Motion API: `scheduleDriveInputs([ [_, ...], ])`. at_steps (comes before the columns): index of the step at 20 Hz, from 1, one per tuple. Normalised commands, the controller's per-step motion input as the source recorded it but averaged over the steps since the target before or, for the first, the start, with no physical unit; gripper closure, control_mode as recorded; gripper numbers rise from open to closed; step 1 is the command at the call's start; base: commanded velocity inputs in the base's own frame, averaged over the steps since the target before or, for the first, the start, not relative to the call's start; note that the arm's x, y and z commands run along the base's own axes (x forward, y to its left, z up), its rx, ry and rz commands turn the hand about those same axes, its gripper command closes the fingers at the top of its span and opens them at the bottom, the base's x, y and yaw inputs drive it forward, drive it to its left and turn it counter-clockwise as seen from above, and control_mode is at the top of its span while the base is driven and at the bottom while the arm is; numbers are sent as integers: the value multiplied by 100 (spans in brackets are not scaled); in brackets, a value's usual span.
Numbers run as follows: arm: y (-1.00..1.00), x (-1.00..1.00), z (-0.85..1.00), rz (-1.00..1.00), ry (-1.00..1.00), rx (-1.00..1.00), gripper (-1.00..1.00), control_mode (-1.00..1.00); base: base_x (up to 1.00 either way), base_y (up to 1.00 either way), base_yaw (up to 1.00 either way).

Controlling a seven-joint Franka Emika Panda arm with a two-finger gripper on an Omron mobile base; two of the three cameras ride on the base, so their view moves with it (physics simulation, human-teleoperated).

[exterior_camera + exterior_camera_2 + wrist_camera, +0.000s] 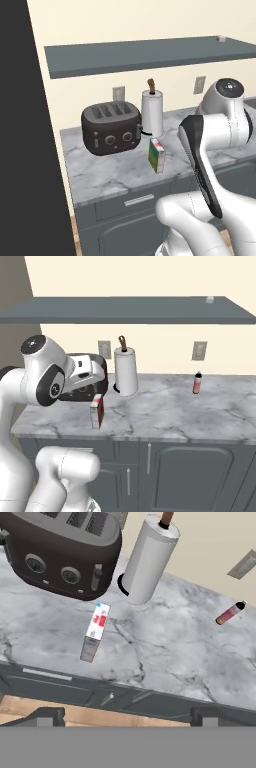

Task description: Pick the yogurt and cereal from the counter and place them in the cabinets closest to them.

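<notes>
From the left base view, the cereal stands upright on the counter, just in front of the toaster and to the right of it, with the paper-towel roll behind. High above the toaster runs the cabinet shelf, and a small pale thing sits far along it, too tiny to name. The arm crosses the right of the picture, well back from the box.

Over to the right base view: the cereal is near the counter's front edge, below the toaster, whose body the arm largely covers. A slim pink-red bottle stands well to the right of the toaster.

Now the hand view, looking down from above: the cereal is just in front of the toaster, and the gripper has its jaws spread wide, holding nothing, back past the counter's front edge.

The risk looks plain. The box is narrow and tall, so a descent that lands off-centre could tip it, and it stands close enough to the edge to fall. The toaster also crowds the approach, so a finger could clip it.
</notes>
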Motion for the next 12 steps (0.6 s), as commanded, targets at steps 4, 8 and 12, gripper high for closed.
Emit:
scheduleDriveInputs([
  [4, 0, 0, 0, 0, 0, 0, -100, -100, 0, 0, 0],
  [8, 20, 1, -4, 0, 1, 0, -100, -100, 0, 0, 0],
  [12, 34, 0, -7, -1, 0, 1, -100, -100, 0, 0, 0],
])
